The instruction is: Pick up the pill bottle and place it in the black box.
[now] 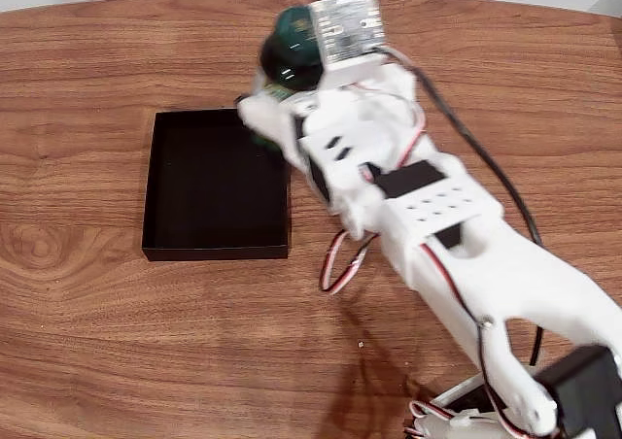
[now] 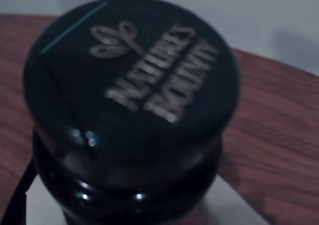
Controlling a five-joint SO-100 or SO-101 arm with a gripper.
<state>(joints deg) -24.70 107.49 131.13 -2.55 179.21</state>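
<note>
Pincer state: the pincer (image 1: 275,109) is clamped on the pill bottle (image 1: 292,50); in the fixed view the white fingers sit on either side of the bottle's body.
Bottle location: held off the counter (image 1: 87,293), at the upper right corner of the black box (image 1: 216,185), partly over its right wall as the fixed view shows it.
Bottle attitude: apparently tilted, cap toward the far counter edge; exact angle cannot be told.
Progress, done: pick-up judged complete; bottle lifted and carried to the box edge.
Progress, left: centre the bottle over the box floor, lower it, release, withdraw.
Box contents: nothing visible inside; floor bare.
Bottle material: glossy dark body; dark green cap (image 2: 132,68) round, with raised lettering and a leaf mark in the wrist view.
Box material: matte black, shallow, rectangular, low thin walls.
Counter material: brown wood grain, smooth, curved far edge.
Arm (image 1: 505,284) material: white plastic shells, black motor housings, red and black wires.
</note>
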